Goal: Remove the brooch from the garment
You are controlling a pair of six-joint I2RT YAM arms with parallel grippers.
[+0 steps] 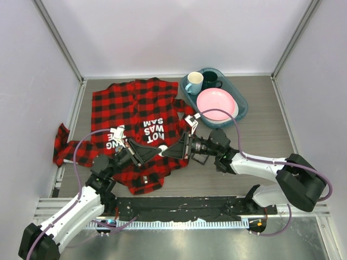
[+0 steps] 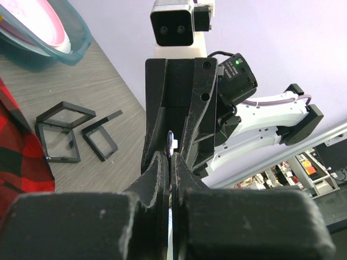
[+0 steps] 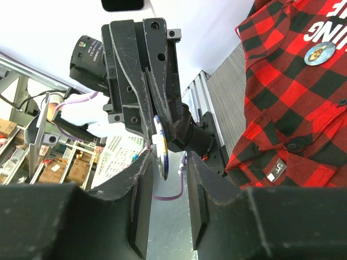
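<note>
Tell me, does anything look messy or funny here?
The garment lies rumpled, with one sleeve bunched up at the far left. Small black frames lie scattered beside it. Oddest of all, a round badge sits on the garment while the left gripper pinches another thin disc edge-on.

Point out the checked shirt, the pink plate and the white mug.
checked shirt [image 1: 135, 105], top view, fabric above the lettering
pink plate [image 1: 214, 101], top view, its bare centre
white mug [image 1: 192, 86], top view, its outer wall

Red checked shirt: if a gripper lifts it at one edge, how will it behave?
Probably floppy: the shirt lies wrinkled, its sleeve bunched at the left. It would likely drape and drag rather than lift whole.
</note>
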